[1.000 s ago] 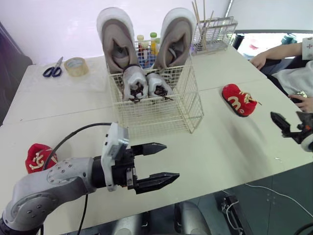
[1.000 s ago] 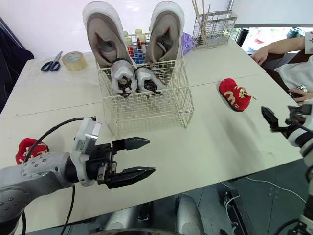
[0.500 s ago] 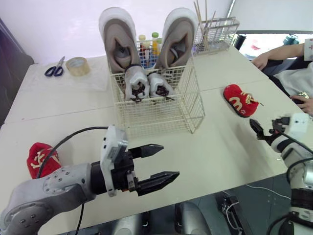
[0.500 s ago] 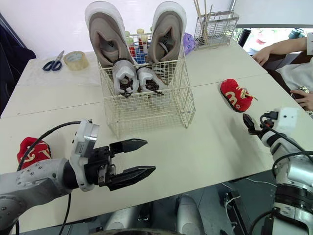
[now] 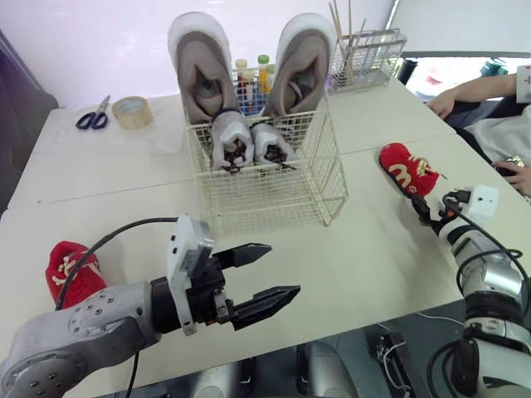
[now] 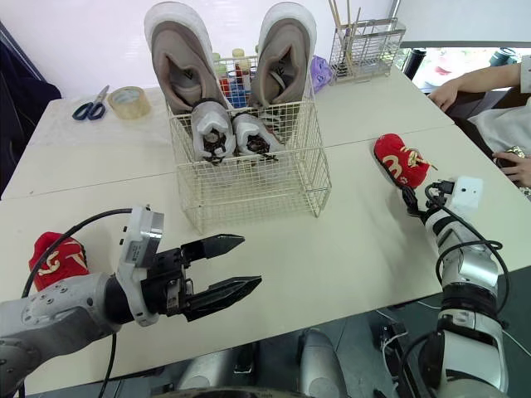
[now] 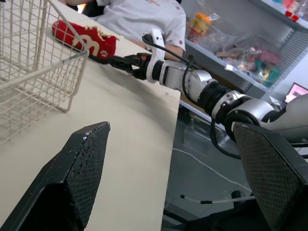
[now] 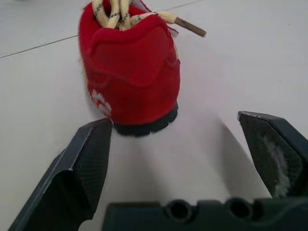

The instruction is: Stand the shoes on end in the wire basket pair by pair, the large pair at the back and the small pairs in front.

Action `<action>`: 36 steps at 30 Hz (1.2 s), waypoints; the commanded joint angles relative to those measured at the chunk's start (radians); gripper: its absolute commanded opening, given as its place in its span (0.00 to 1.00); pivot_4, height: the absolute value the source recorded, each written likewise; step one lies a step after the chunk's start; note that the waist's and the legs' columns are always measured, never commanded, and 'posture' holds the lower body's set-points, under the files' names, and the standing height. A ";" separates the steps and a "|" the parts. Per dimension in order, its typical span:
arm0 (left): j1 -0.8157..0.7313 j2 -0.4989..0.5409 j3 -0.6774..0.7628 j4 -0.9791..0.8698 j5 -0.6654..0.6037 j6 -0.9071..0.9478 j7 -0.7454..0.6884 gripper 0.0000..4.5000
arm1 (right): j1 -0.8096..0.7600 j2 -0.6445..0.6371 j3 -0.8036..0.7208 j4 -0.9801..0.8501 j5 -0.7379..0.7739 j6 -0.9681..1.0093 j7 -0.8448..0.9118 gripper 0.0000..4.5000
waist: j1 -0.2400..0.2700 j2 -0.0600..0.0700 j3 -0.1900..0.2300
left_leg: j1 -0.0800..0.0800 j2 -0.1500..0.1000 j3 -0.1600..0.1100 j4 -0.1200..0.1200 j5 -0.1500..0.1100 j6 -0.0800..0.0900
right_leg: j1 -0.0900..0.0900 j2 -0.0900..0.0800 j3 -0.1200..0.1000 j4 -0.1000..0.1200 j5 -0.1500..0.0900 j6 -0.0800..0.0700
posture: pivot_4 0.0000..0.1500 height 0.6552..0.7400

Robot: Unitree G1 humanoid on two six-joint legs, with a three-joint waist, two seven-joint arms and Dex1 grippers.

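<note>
The right tool [image 6: 411,201] lies low over the table [image 6: 348,249] with its jaws spread wide and nothing in them. A small red shoe [image 8: 130,67] sits on its sole straight ahead of it, heel toward the tool, just short of the fingers [image 8: 91,163] and not touching them.

It looks light and soft: a knit upper that will give under pressure, on a stiffer dark rubber sole. The best hold is probably across the heel, low down where the sole backs the fabric (higher up the collar may simply fold). Its loose laces [image 8: 144,17] could snag on wire mesh.

The left tool [image 5: 284,269], also spread and empty, hovers over the table's near edge. A second red shoe [image 5: 70,269] lies behind it, beside its arm.

The wire basket [image 5: 265,186] stands beyond the left tool's tips and well off to the right tool's side. It holds the large pair [image 5: 199,66] upright at the back and a small grey pair [image 5: 249,145] before them. A person's hand [image 5: 518,176] rests near the right tool's outer side.
</note>
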 commanded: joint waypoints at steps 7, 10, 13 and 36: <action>0.011 0.011 0.008 -0.022 0.021 -0.021 -0.002 0.95 | -0.183 -0.003 0.017 0.284 -0.026 -0.163 0.026 1.00 | -0.001 0.000 0.000 | 0.000 0.000 0.000 0.000 0.000 0.000 | 0.000 0.000 0.000 0.000 0.000 0.000 | 1.00 1.00; 0.026 0.010 0.010 -0.027 0.032 -0.022 0.003 0.95 | -0.223 -0.006 0.002 0.352 -0.013 -0.190 0.041 1.00 | -0.002 0.000 0.000 | 0.000 0.000 0.000 0.000 0.000 0.000 | 0.000 0.000 0.000 0.000 0.000 0.000 | 1.00 1.00; 0.037 0.009 0.005 -0.030 0.048 -0.022 -0.001 0.95 | -0.268 -0.001 -0.011 0.406 0.009 -0.208 0.096 1.00 | -0.004 0.000 0.000 | 0.000 0.000 0.000 0.000 0.000 0.000 | 0.000 0.000 0.000 0.000 0.000 0.000 | 1.00 1.00; 0.095 0.032 0.029 -0.018 0.140 -0.020 -0.044 1.00 | -0.379 0.013 0.017 0.578 -0.054 -0.255 0.045 0.52 | -0.024 0.000 0.000 | 0.000 0.000 0.000 -0.001 0.000 0.000 | 0.000 0.000 0.000 0.000 0.000 0.000 | 1.00 1.00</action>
